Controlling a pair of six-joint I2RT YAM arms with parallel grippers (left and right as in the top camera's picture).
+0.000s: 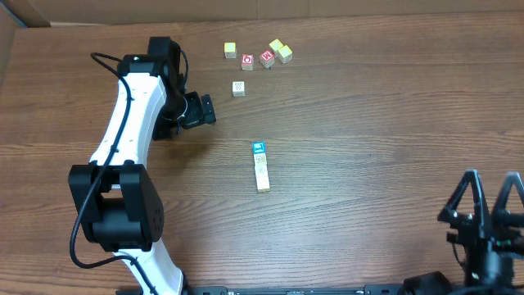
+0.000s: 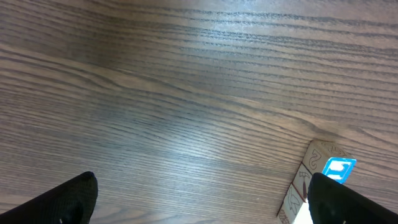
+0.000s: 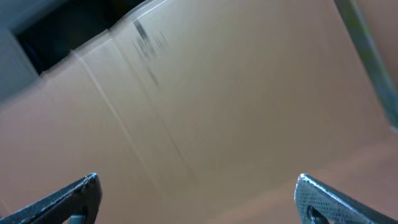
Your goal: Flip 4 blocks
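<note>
A short row of blocks [image 1: 261, 166] lies in the middle of the table, touching end to end, with a blue-faced one [image 1: 259, 148] at its far end and pale ones in front of it. In the left wrist view the blue face [image 2: 339, 168] and printed side faces [image 2: 301, 186] show beside my right fingertip [image 2: 348, 202]. My left gripper [image 1: 201, 110] [image 2: 202, 211] hangs open to the left of the row, with only bare wood between its fingers. My right gripper [image 1: 490, 209] [image 3: 196, 199] is moving, open, at the near right corner, holding nothing.
At the back of the table lie two red-faced cubes [image 1: 247, 61] [image 1: 267, 58], yellow cubes [image 1: 230, 50] [image 1: 281, 50] and a white dotted cube [image 1: 237, 88]. A cardboard wall [image 3: 205, 93] fills the right wrist view. The left arm [image 1: 127, 123] stretches along the table's left side.
</note>
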